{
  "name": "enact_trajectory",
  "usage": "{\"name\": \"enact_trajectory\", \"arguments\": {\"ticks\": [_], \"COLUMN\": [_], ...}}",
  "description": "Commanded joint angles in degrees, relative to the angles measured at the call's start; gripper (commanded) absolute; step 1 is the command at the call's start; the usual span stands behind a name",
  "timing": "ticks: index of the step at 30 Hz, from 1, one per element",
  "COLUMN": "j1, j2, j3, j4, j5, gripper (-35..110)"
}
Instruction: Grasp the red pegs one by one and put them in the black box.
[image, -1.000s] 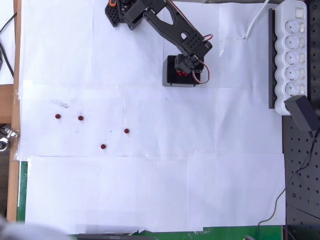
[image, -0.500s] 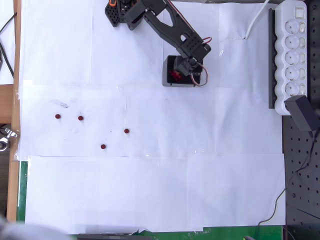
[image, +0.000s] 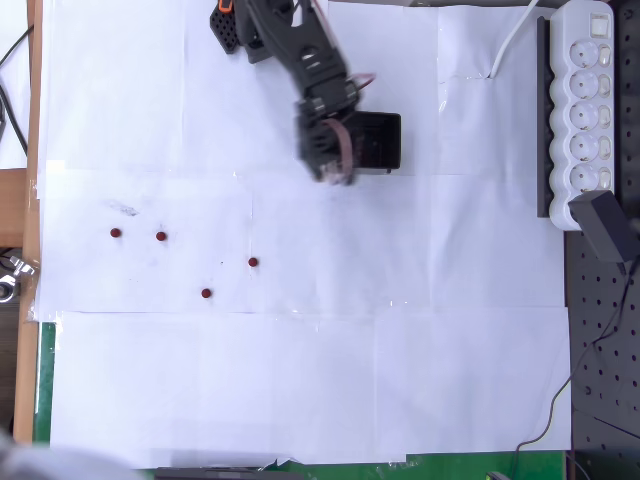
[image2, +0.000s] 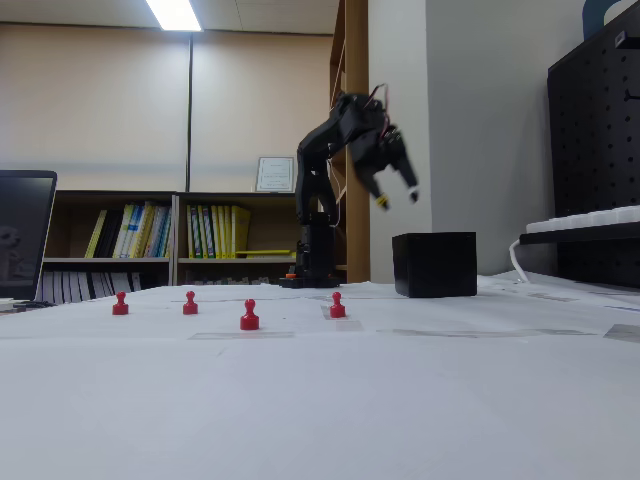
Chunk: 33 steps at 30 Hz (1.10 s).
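White power strip (image: 586, 110) w/ black adapter (image: 606, 226) at right; bookshelf (image2: 190, 243), prob. books, behind.

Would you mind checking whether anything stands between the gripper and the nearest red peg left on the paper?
Nothing visible does. The gripper hangs raised beside the black box, and only bare white paper lies between it and the nearest red peg.

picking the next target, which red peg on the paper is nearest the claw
The peg at the right end of the group, closest to the black box. The claw hangs above and right of it; the other three lie farther left.
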<state>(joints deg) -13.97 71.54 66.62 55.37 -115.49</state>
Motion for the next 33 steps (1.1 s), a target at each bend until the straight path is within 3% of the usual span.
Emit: {"name": "enact_trajectory", "arguments": {"ticks": [1, 17, 25, 33], "j1": [4.3, 10.7, 12.0, 11.3], "j2": [-3.8, 16.6, 25.4, 32.9], "j3": [-8.3, -15.8, -14.0, -6.2], "j4": [-16.7, -55.9, -67.1, -70.3], "j5": [7.8, 17.5, 19.1, 19.0], "gripper": [14, 15, 15, 15]}}
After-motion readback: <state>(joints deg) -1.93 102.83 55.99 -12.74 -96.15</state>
